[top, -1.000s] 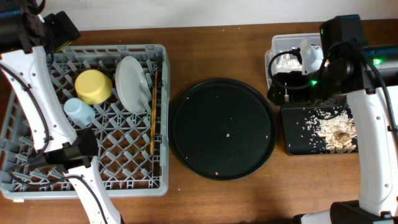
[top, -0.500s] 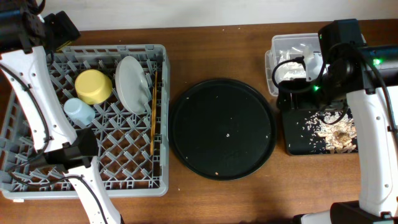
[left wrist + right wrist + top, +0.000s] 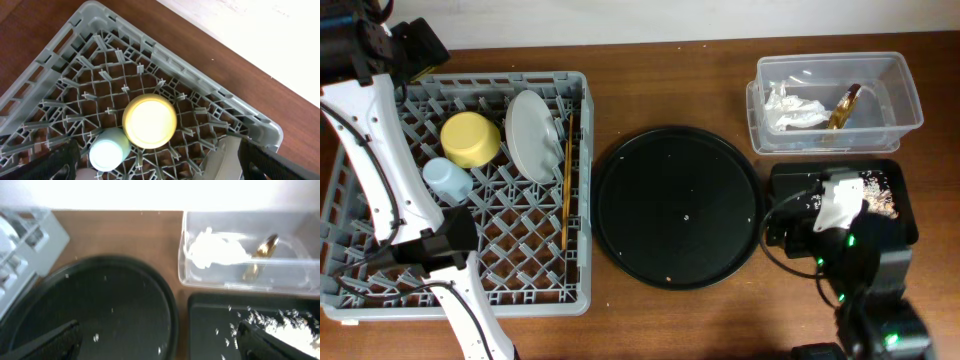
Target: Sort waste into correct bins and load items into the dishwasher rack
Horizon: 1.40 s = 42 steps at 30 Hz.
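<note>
The grey dishwasher rack (image 3: 380,215) holds the yellow bowl (image 3: 470,138), light-blue cup (image 3: 447,178), grey plate (image 3: 533,122) and chopsticks (image 3: 567,180). The left wrist view shows the bowl (image 3: 149,121), the blue cup (image 3: 110,154) and a sliver of the pink cup (image 3: 85,175). My left gripper (image 3: 160,167) is open and empty above them. The clear tub (image 3: 905,90) holds the napkin (image 3: 790,105) and gold wrapper (image 3: 845,105). The black rectangular tray (image 3: 790,180) holds rice and brown scraps (image 3: 875,195). My right gripper (image 3: 165,345) is open and empty over the gap beside that tray.
The large round black tray (image 3: 678,205) lies between the rack and the bins, with a few rice grains (image 3: 687,215) on it. My right arm (image 3: 860,260) covers the near part of the black rectangular tray. My left arm (image 3: 380,150) crosses the rack's left side.
My right arm has pulled back from over the clear tub toward the front edge. The tub, with napkin and wrapper inside, is now uncovered. The left arm has not moved.
</note>
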Motion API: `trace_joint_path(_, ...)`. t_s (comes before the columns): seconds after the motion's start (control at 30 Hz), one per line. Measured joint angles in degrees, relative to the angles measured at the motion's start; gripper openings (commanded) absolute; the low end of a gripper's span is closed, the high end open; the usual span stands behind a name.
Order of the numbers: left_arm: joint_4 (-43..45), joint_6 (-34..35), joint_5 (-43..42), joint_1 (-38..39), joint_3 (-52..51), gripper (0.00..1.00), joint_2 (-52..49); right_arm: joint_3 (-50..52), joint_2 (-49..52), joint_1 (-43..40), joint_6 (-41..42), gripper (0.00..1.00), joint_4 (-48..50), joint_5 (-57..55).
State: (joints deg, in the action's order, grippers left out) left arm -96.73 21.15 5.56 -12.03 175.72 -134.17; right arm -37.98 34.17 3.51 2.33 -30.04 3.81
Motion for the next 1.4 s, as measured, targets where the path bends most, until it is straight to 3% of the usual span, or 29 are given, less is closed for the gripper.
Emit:
trace_joint_path(0.2,-0.02,-0.02,0.04,0.0,0.0,0.99,0.0,19.82,-13.79,0.0,0.0,0.99,22.25,1.88)
trace_joint_path(0.53,0.07,-0.02,0.02,0.0,0.0,0.99,0.0,35.67,-31.78,-1.49,0.0,0.99,32.15,3.37)
trace_joint_path(0.73,0.07,-0.02,0.02,0.0,0.0,0.99,0.0,37.13,-33.27,-4.83,-0.02,0.99,34.4,3.41)
trace_joint_path(0.83,0.07,-0.02,0.02,0.0,0.0,0.99,0.0,37.16,-33.35,-7.06,-1.07,0.99,30.18,3.39)
trace_joint_path(1.07,0.07,-0.02,0.02,0.0,0.0,0.99,0.0,37.24,-33.38,-7.28,-8.79,0.99,26.25,3.15)
trace_joint_path(1.4,0.04,-0.02,0.02,0.0,0.0,0.99,0.0,37.24,-33.38,-7.28,-9.84,0.99,26.25,3.15)
